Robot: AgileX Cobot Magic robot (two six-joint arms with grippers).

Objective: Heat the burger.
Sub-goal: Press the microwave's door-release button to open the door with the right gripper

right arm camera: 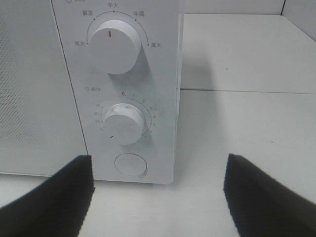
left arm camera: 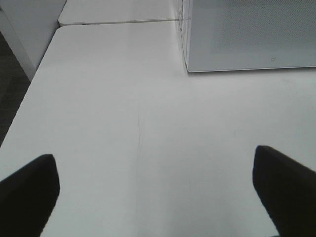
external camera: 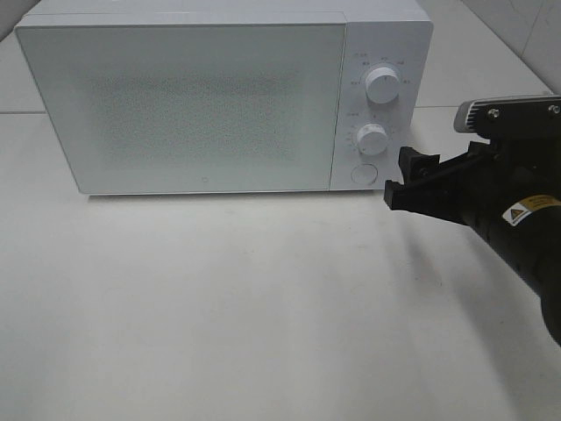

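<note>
My right gripper (external camera: 396, 178), jaws spread and empty, sits at mid-right of the high view, just off the microwave (external camera: 219, 10) controls, with the timer dial (right arm camera: 123, 123) dead ahead of it. My left gripper (left arm camera: 158, 197) gapes over the table (left arm camera: 123, 113), farther off. The door (external camera: 175, 105) is shut and the burger is nowhere in view; I'd guess it's inside.

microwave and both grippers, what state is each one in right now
microwave door: shut
upper knob: red mark at the middle of its scale
lower knob: dark mark away from the 0
left gripper: open, fingers wide, holding nothing
right gripper: open, empty, facing the knobs
burger: not in view
</note>
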